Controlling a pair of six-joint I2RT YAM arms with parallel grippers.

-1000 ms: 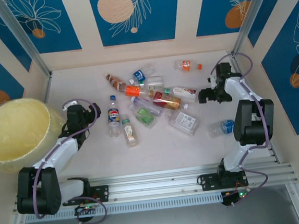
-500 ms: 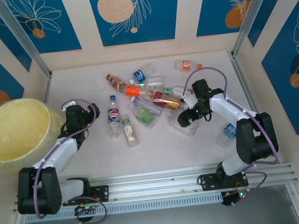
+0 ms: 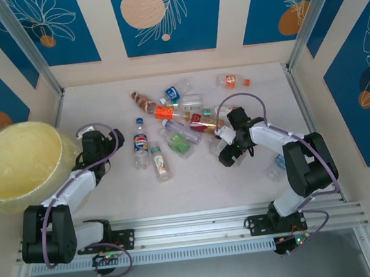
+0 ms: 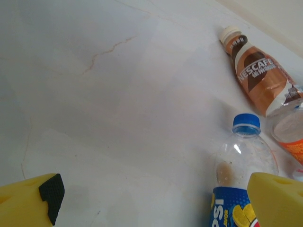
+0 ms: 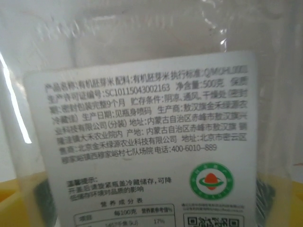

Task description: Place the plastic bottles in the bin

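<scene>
straddling a clear white-labelled bottle (image 5: 142, 118), the right tool (image 3: 228, 154) sits low in the middle of the surface (image 3: 104, 100); whether it grips cannot be told. the left tool (image 3: 98, 143) hangs released, empty, beside the bin (image 3: 42, 135) at the left edge. other bottles (image 3: 171, 123) lie scattered between the two arms.

In the right wrist view the clear bottle (image 5: 142, 42) is cut off on every side, and its label (image 5: 142, 137) is cropped at the bottom. In the left wrist view the blue-capped bottle (image 4: 242, 161) is cropped at lower right and partly hidden by a yellow finger (image 4: 277, 198). From above, the bin (image 3: 19, 167) is clipped at the left.
</scene>
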